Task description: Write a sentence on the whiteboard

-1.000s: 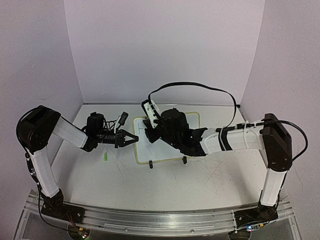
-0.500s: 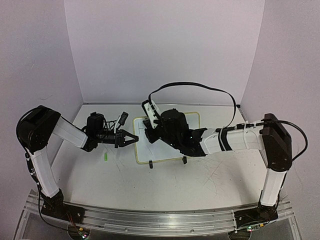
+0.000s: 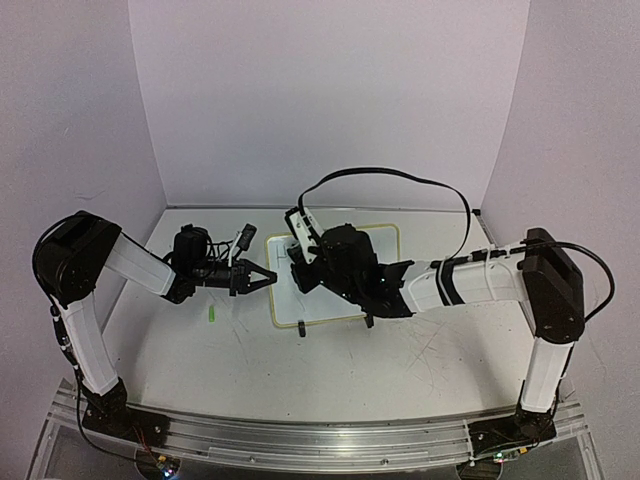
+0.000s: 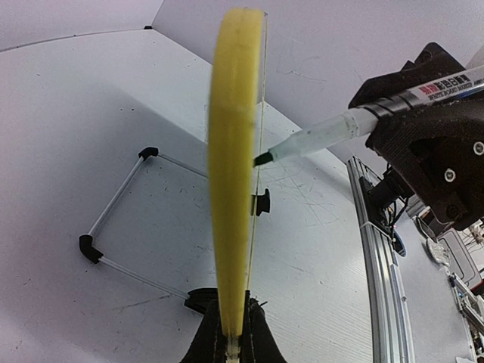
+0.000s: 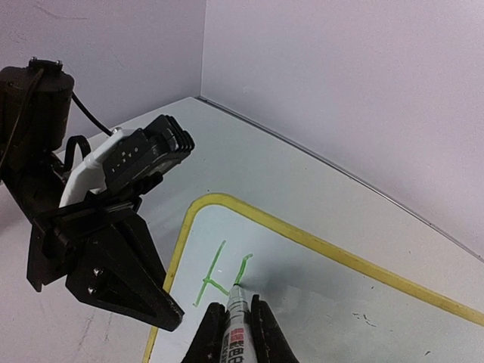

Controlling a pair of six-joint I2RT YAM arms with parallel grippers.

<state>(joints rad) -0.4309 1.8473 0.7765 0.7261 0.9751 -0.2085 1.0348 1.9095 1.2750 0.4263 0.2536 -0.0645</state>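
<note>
Right arm has shifted a little toward the worktop's near edge since a second ago, and its cable loop sits lower; left arm unchanged.

Top view: whiteboard (image 3: 385,235) lies toward the far edge of the worktop (image 3: 300,370), about midway between its left and right edges. My left hand (image 3: 262,276) is at the board's left rim. My right hand (image 3: 300,262) hangs over the board's left half. A small green piece (image 3: 212,315), possibly the cap, lies on the worktop near the left arm.

Left wrist view: left hand clamped on the yellow rim, board seen edge-on. Marker (image 4: 325,134) nib meets the board face.

Right wrist view: right hand closed on the marker, nib on the board partway down the right stroke of an unfinished green "H", the only part of the sentence (image 5: 219,276) written so far. Most of the task remains.

Risks, my judgement:
- Board is pinched at one rim only; nib pressure further right could pivot or flex it and distort strokes.
- Dragging the right hand across wet ink would smear the "H".
- Marker could slide in the grip and lift off mid-stroke.
</note>
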